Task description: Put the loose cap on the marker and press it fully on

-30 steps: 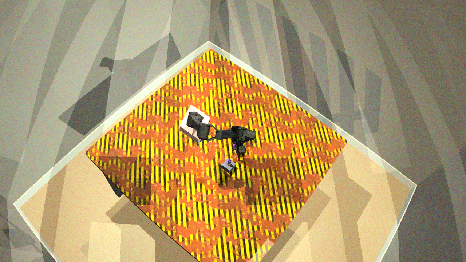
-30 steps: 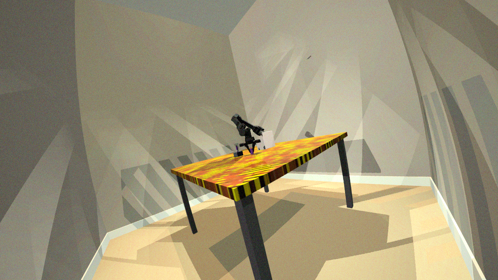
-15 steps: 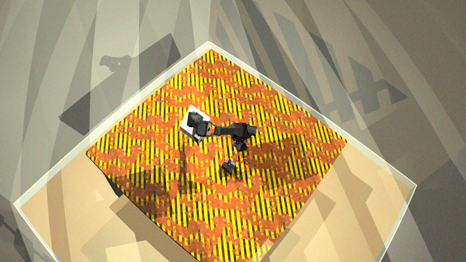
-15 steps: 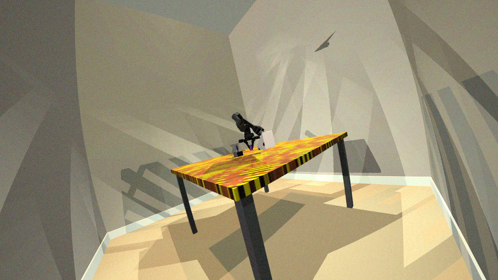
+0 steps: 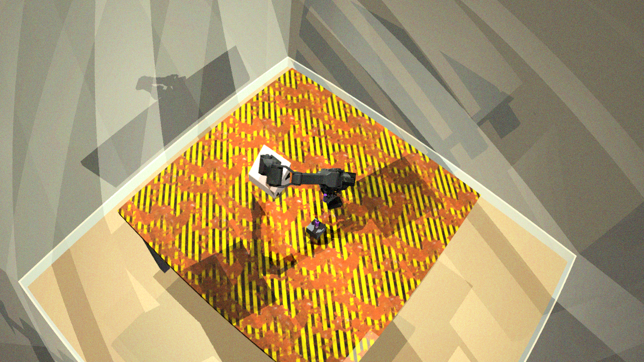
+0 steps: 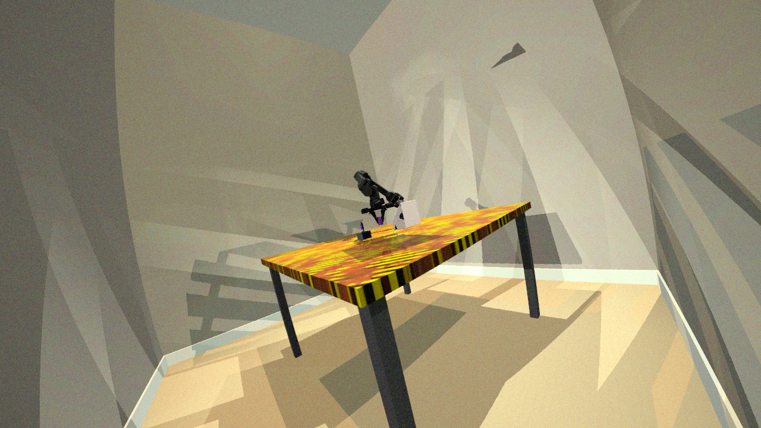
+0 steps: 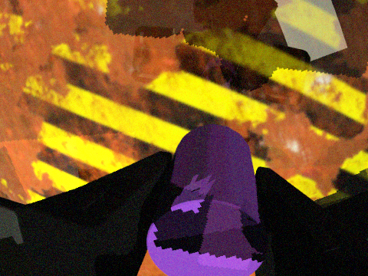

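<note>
Seen from above, the black arm (image 5: 310, 177) reaches right from its white base (image 5: 269, 177) across the yellow-and-black striped table (image 5: 405, 234), its gripper (image 5: 330, 198) pointing down with a speck of purple, the cap (image 5: 325, 195), between its fingers. Nearer the camera and to the left, well apart from the gripper, the marker (image 5: 317, 221) stands upright in the dark holder block (image 5: 315, 231). From the exterior camera, the arm (image 6: 375, 191) bends over the far side of the table (image 6: 404, 255), the gripper (image 6: 379, 217) holding the purple cap (image 6: 379, 219) just above the surface, the holder block (image 6: 364, 234) sitting to its left. The wrist camera shows the two black fingers pinching the purple cap (image 7: 211, 195) on either side, striped table top (image 7: 103, 107) beyond it.
</note>
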